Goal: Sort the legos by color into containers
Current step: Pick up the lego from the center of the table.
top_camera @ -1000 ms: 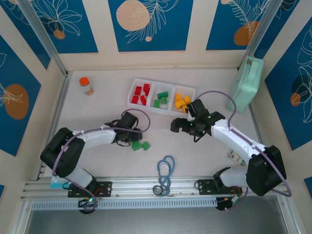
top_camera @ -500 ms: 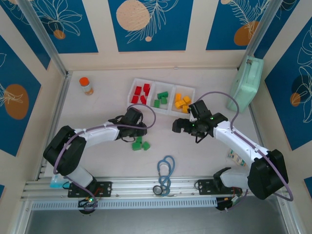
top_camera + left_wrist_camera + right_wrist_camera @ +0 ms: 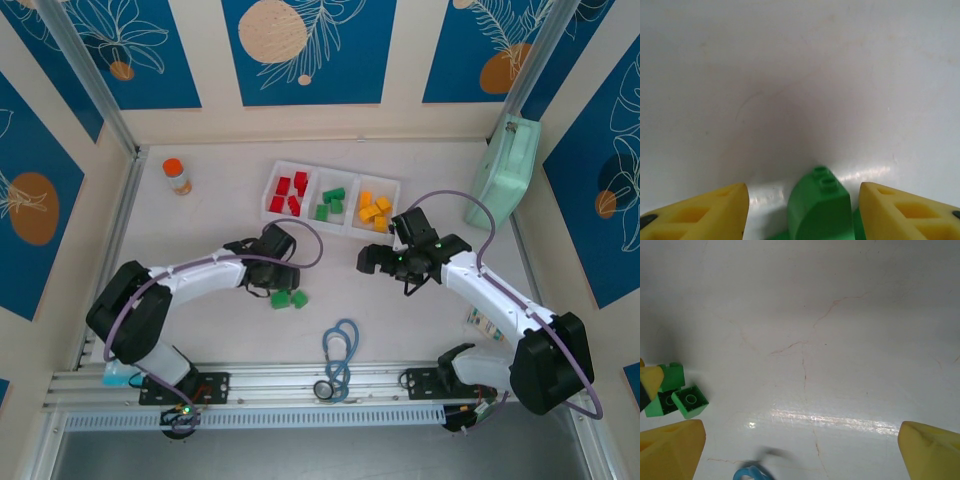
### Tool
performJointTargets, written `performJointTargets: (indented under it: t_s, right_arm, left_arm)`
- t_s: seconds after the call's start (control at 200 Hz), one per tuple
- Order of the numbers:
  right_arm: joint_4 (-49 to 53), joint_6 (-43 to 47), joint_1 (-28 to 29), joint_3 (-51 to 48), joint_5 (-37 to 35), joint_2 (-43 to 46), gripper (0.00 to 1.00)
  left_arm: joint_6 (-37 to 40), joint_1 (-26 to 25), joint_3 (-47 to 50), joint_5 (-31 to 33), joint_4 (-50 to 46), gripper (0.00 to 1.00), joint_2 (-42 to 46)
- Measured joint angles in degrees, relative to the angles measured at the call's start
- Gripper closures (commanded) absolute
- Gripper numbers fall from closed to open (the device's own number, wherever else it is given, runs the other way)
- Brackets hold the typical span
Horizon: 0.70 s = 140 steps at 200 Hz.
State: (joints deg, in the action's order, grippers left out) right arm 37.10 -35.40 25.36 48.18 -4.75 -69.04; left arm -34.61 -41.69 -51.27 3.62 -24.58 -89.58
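Three green legos (image 3: pixel 289 298) lie on the table in front of the left arm. My left gripper (image 3: pixel 282 287) is right over them, open. In the left wrist view a green lego (image 3: pixel 821 207) stands between the yellow fingers (image 3: pixel 715 212) with a gap on each side, and a second green piece (image 3: pixel 856 226) peeks out beside the right finger. The containers (image 3: pixel 335 174) sit at the back: red legos (image 3: pixel 289 192) on the left, green (image 3: pixel 330 203) in the middle, orange-yellow (image 3: pixel 374 210) on the right. My right gripper (image 3: pixel 372 262) hovers open and holds nothing; its wrist view shows the green legos (image 3: pixel 689 401) at far left.
An orange-capped bottle (image 3: pixel 177 176) stands at the back left. A mint-green case (image 3: pixel 505 172) leans at the right wall. A blue looped cord (image 3: pixel 341 358) lies near the front rail, its end showing as blue cord (image 3: pixel 747 473) in the right wrist view. A small card (image 3: pixel 482 320) lies under the right arm.
The left gripper has opened wider near the green legos; the legos stay on the table. The right arm drifted slightly right.
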Motion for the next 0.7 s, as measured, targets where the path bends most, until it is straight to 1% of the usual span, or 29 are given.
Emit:
performJointTargets:
  t_s: [0.07,0.145,0.43,0.53,0.7]
  right_arm:
    - [0.0,-0.02,0.0,0.0,0.02,0.0,0.01]
    - [-0.02,-0.02,0.0,0.0,0.04,0.0,0.01]
    - [0.04,-0.02,0.0,0.0,0.02,0.07,0.01]
    - [0.15,-0.02,0.0,-0.09,0.02,0.59,0.01]
    - [0.22,-0.02,0.0,-0.15,0.02,0.96,0.01]
  left_arm:
    - [0.42,-1.11,-0.46,0.13,-2.12,0.41,0.0]
    - [0.63,-1.86,-0.68,0.31,-3.87,0.44,0.0]
    - [0.7,-1.99,-2.19,0.55,-5.7,0.53,-2.29]
    - [1.16,-1.99,-2.93,0.55,-5.77,0.55,-4.09]
    - [2.4,-1.99,-5.09,0.7,-6.16,0.55,-6.21]
